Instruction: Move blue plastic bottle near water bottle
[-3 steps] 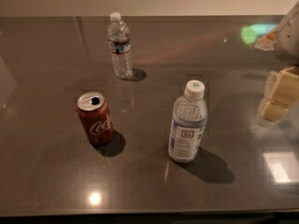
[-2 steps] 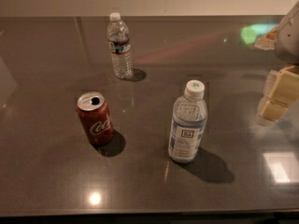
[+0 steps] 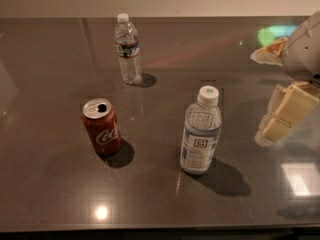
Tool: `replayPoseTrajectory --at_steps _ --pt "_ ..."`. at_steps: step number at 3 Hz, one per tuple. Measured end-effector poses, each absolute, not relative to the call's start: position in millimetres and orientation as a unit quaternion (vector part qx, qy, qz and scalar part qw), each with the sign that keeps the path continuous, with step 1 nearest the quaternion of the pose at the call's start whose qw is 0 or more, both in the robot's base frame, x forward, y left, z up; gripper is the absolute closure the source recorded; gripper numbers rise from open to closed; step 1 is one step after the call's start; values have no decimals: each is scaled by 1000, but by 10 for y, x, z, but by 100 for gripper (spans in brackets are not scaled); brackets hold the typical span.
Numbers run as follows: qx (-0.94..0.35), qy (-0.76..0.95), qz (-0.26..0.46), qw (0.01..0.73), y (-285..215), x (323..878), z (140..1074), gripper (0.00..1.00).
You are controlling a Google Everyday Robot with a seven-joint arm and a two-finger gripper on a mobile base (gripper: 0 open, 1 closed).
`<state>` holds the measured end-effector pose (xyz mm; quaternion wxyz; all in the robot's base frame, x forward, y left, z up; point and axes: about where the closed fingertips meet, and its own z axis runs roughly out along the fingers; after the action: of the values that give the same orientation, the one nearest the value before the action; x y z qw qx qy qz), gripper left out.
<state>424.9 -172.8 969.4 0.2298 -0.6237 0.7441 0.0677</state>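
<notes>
The blue plastic bottle stands upright right of the table's middle, with a wide white cap and a blue-and-white label. The water bottle is slim and clear with a dark label band. It stands upright at the back, left of centre. My gripper hangs at the right edge of the view, to the right of the blue bottle and apart from it. Its two cream fingers stand apart and hold nothing.
A red soda can stands upright, opened, left of the blue bottle and in front of the water bottle. The dark glossy table reflects ceiling lights. Its front edge runs along the bottom of the view.
</notes>
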Motion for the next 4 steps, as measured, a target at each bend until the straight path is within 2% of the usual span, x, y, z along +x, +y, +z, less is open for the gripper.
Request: replayPoseTrajectory --at_steps 2,3,4 --pt "-638 680 171 318 -1085 4015 9648 0" --pt "-642 664 200 328 -878 3907 9595 0" --pt "-638 664 217 325 -817 3859 9521 15"
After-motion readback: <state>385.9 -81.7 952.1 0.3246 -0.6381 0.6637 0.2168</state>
